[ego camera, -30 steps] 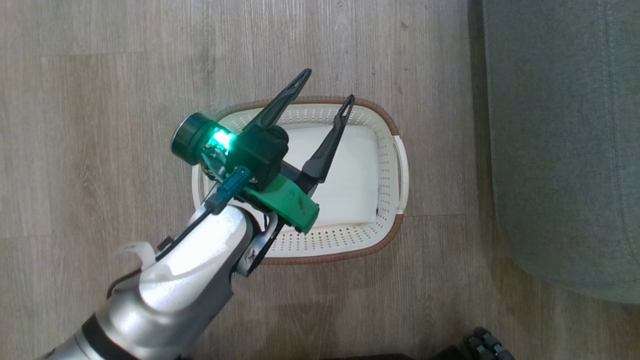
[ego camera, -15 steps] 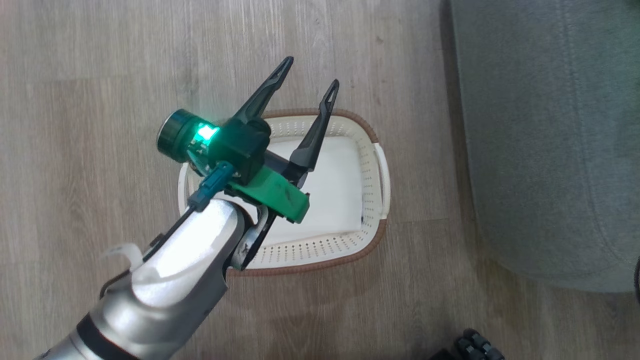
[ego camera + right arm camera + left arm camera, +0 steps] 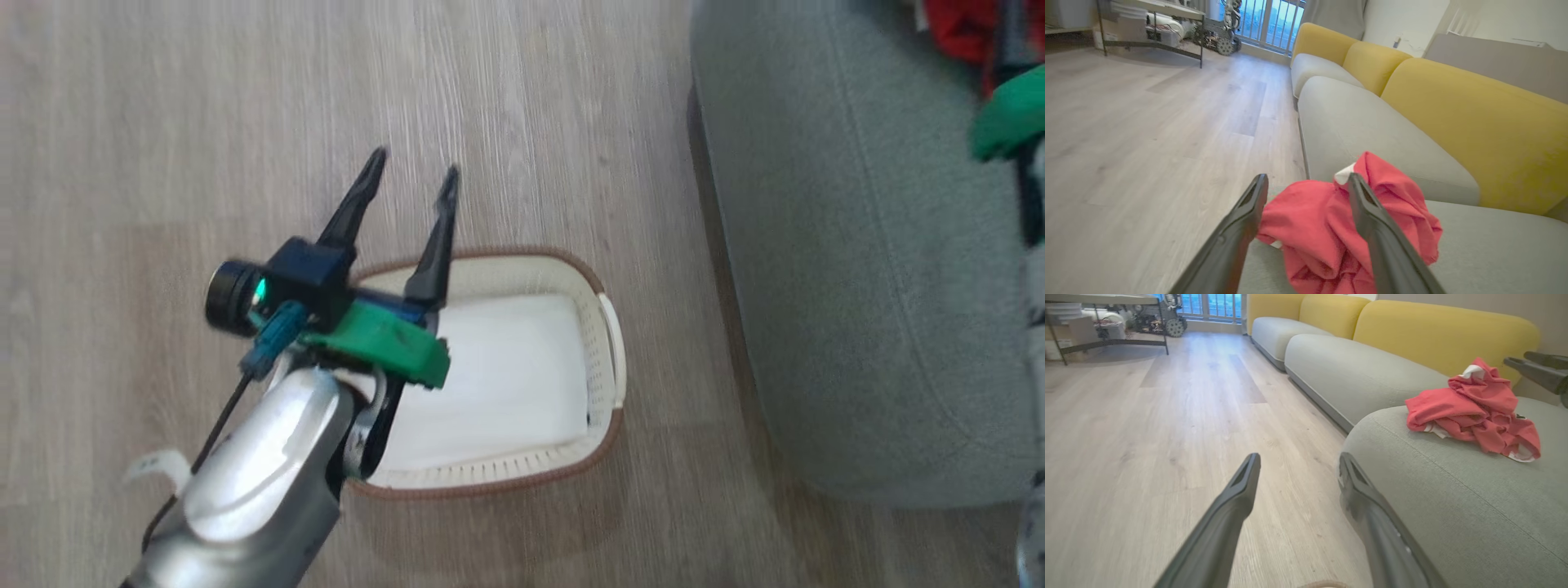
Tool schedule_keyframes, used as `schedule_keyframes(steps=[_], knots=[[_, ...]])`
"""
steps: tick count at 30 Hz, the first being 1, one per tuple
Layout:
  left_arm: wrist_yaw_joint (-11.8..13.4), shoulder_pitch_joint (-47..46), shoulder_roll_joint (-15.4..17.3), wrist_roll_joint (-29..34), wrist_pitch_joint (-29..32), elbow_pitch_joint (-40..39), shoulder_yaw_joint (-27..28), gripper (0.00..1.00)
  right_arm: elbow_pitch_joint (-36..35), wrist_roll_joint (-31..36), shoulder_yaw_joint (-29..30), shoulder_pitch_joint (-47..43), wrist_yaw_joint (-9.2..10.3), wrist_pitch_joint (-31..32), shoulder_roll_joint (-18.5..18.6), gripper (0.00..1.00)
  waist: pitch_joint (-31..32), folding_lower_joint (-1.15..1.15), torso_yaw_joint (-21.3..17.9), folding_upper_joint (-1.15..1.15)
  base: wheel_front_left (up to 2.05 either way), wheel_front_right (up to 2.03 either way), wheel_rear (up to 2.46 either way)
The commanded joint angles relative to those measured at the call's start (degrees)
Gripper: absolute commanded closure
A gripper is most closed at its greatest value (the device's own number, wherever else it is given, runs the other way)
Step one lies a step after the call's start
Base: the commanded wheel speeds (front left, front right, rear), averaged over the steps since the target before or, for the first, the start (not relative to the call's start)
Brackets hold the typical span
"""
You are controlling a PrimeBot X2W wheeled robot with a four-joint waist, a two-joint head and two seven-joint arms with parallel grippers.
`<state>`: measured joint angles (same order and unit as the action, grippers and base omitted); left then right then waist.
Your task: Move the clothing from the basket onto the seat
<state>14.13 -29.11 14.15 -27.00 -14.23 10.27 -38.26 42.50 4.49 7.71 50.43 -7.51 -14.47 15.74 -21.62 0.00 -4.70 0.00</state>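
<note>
Right wrist view: we see right gripper (image 3: pixel 1307 177) fingers apart, clothing (image 3: pixel 1318 228) heaped on seat (image 3: pixel 1494 253) between them, 12 o'clock. Left gripper (image 3: pixel 413 164) spread, over basket (image 3: pixel 614 351) rim, 11 o'clock.

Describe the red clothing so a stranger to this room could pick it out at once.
Find the long sofa with yellow backrests beside the wooden floor. On its nearest grey-green seat lies the clothing, a crumpled heap. It is the one bright red thing with white trim among smooth, plain cushions.

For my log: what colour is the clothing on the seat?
The clothing is red with white trim; left wrist view shows it best.
</note>
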Motion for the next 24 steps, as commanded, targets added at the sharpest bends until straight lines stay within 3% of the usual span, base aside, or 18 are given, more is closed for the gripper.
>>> schedule_keyframes(steps=[1,12,24], knots=[[0.3,0.4,1.4,-0.2,-0.7,-1.3,2.7,0.00,-2.7,-0.9,-1.5,-0.8,0.02,-0.5,-0.4,0.00,3.6,0.00,0.9,0.00,0.00,0.00,0.00],[1.3,14.2,0.8,0.3,-0.8,-2.8,12.1,0.00,-13.0,-7.0,-7.1,-14.4,0.02,-0.5,-6.2,0.00,13.7,0.00,3.9,0.00,0.00,0.00,0.00],[1.6,28.2,-1.0,3.2,-0.8,-4.8,21.0,0.00,-24.2,-6.3,-4.4,-32.0,0.02,-0.5,-12.5,0.00,19.9,0.00,5.7,0.00,0.00,0.00,0.00]])
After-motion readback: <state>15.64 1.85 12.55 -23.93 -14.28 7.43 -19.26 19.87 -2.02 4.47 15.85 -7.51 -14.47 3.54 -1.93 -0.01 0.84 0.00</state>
